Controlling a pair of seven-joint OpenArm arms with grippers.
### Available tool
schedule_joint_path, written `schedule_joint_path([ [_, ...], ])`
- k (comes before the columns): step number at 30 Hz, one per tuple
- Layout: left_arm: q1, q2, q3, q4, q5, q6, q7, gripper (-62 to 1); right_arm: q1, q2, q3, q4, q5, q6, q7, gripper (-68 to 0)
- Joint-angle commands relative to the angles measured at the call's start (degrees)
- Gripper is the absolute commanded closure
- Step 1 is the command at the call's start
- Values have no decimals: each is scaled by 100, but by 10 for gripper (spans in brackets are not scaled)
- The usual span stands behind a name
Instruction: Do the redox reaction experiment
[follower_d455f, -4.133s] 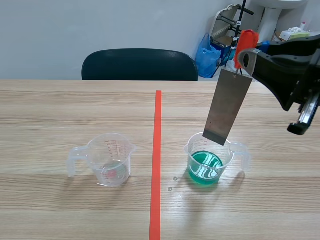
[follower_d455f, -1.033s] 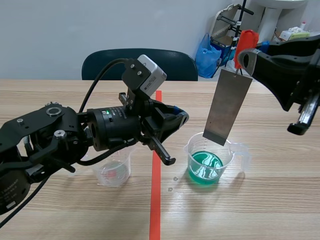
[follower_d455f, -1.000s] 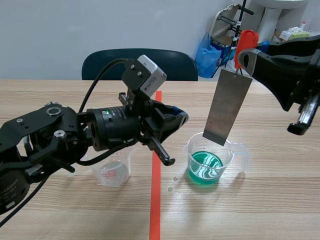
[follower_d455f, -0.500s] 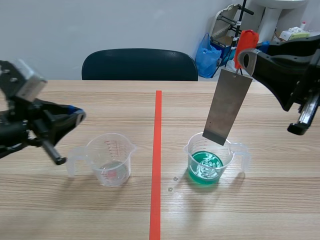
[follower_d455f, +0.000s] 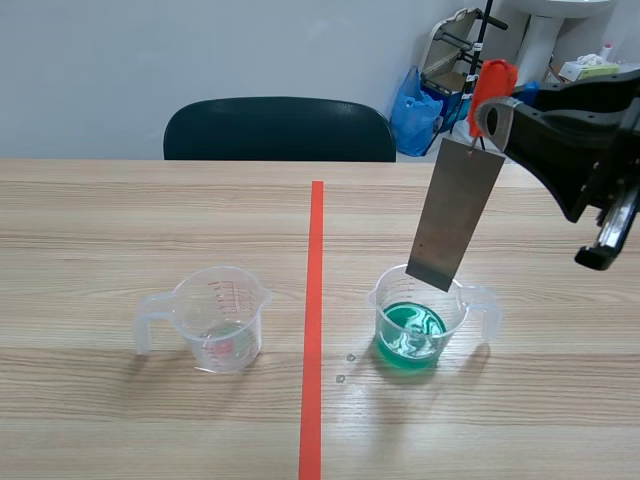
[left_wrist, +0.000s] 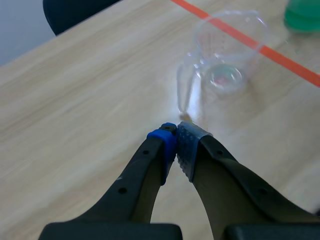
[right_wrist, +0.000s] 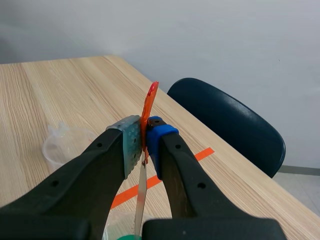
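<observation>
A grey metal plate (follower_d455f: 455, 215) hangs from an orange clip (follower_d455f: 492, 85) that my right gripper (follower_d455f: 490, 112) is shut on, high at the right. The plate's lower edge is at the mouth of a clear beaker of green liquid (follower_d455f: 415, 325), above the liquid. In the right wrist view the gripper (right_wrist: 144, 132) pinches the orange clip (right_wrist: 150, 100), with the plate's edge (right_wrist: 141, 200) below. A second clear beaker (follower_d455f: 220, 320) stands left of the tape line and looks nearly empty. My left gripper (left_wrist: 176, 135) is shut on nothing, well to the left of that beaker (left_wrist: 227, 60). The left arm is absent from the scene view.
An orange tape line (follower_d455f: 313, 320) runs down the table's middle between the beakers. A dark chair (follower_d455f: 280, 128) stands behind the far edge, with a blue bag (follower_d455f: 415, 110) and clutter at the back right. Small droplets (follower_d455f: 345, 368) lie near the green beaker.
The left arm, out of the scene view, has moved a short way and shut its gripper. The right arm and plate have not moved.
</observation>
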Motion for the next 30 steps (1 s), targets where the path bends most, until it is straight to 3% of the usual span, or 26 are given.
schedule_joint_path([
  [1,219,293,-92,2,190,11,-404,-30,68,92,68,96,87,0,85,-6],
  [5,931,789,-509,-17,844,9,-1226,-32,68,92,68,96,87,2,85,-7],
  [7,1158,986,-632,-17,1158,9,-1373,-83,68,92,68,96,87,2,85,-6],
  [9,1327,1141,-688,-17,1421,9,-1419,-215,68,92,68,96,87,2,85,-7],
  [13,1528,1353,-702,-17,1545,9,-1414,-585,68,92,68,96,87,2,85,-6],
  [14,1558,1394,-702,-17,1545,9,-1419,-623,68,92,68,96,87,2,85,-6],
  [30,1563,1482,-699,-17,1541,9,-1392,-623,68,92,68,96,87,2,87,-6],
])
